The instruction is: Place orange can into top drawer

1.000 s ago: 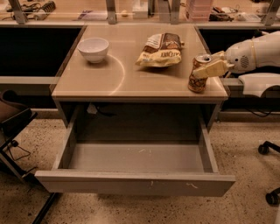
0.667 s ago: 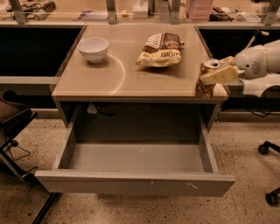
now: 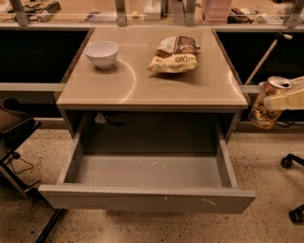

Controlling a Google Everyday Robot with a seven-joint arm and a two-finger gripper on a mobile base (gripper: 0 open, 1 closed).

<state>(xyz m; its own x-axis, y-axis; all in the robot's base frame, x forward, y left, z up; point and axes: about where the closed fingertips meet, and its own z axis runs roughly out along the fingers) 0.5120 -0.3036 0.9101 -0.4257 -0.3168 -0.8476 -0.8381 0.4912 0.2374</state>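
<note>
The orange can (image 3: 266,105) is orange-brown with a silver top. It hangs tilted in the air off the table's right edge, beyond the front right corner. My gripper (image 3: 279,101) reaches in from the right edge of the camera view, its pale fingers (image 3: 285,100) shut on the can's upper side. The top drawer (image 3: 147,198) is pulled wide open below the tabletop, grey and empty inside, with small white scuffs on its front panel. The can is to the right of the drawer and higher than it.
A white bowl (image 3: 101,53) stands at the table's back left. A yellow-and-brown snack bag (image 3: 174,54) lies at the back middle. A dark chair (image 3: 14,137) is at the left. Chair casters (image 3: 287,162) sit on the floor at the right. A cluttered counter (image 3: 142,12) runs behind.
My gripper has carried the can off the tabletop's right front corner, moving it right and slightly up, out past the table's edge. The camera view is unchanged.
</note>
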